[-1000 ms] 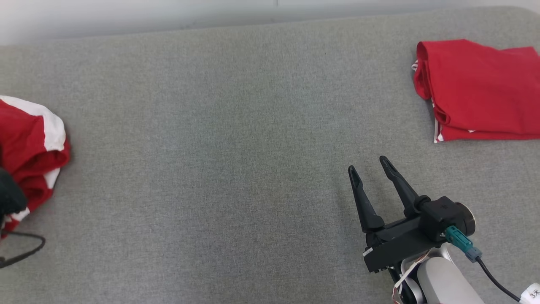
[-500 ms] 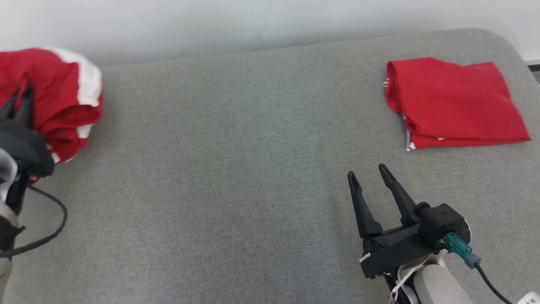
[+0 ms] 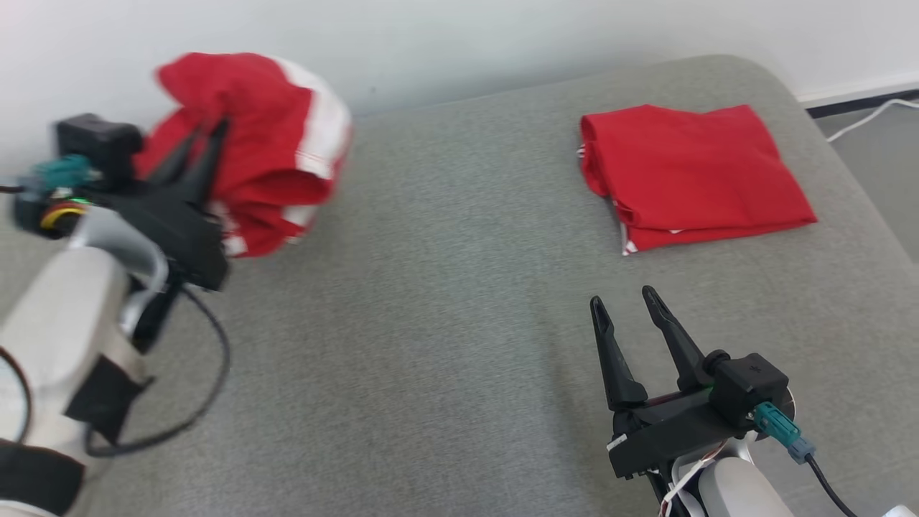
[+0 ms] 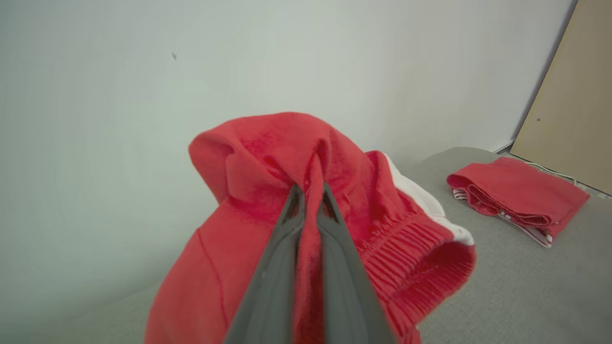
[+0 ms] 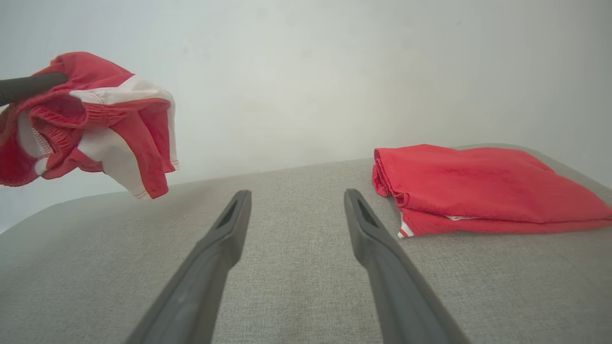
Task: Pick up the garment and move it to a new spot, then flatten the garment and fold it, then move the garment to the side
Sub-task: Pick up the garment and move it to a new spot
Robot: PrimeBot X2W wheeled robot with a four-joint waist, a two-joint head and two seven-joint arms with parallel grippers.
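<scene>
Above grey surface (image 3: pixel 431 323), bunched red garment (image 3: pixel 258 136), white panels (image 3: pixel 323 136), gathered waistband (image 4: pixel 406 243)

Red garment (image 3: pixel 266 143) with white panels (elastic waistband), bunched aloft over the grey surface (image 3: pixel 431 323), far left

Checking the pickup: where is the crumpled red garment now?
The crumpled garment is at the head view's upper left, pinched in the left pincer above the grey cushion, left of the folded red garment.

Garment (image 3: pixel 266 143) left of folded pile (image 3: pixel 689 172)
</scene>
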